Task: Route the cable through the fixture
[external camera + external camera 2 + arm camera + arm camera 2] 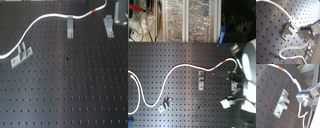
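Cable [288,74] end in claw [301,96]: both wrist views and top ext; 1st ext crops it.

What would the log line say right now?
hand: shut on cable | red band: near hand | cable: not in any of the clips

All four pictures are soft and low in detail. Both exterior views are evenly lit, and the dark pegboard [65,90] shows barely a shadow. In the first wrist view, pale glare washes the pegboard around the clip [288,30]. Edges blur in the second wrist view.
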You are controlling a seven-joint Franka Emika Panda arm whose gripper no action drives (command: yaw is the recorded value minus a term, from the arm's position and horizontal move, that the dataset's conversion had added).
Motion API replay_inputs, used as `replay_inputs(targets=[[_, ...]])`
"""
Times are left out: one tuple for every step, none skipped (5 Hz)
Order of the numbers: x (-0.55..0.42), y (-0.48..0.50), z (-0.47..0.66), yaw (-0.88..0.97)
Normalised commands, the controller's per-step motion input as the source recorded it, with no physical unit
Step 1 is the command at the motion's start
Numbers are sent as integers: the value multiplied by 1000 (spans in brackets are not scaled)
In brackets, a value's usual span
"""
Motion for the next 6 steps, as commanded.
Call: replay_inputs(targets=[[-263,57,3,146],[-54,-29,84,-11],[-527,-229,242,0],[6,46,-1,0],[-257,228,-4,0],[-20,79,-1,0]])
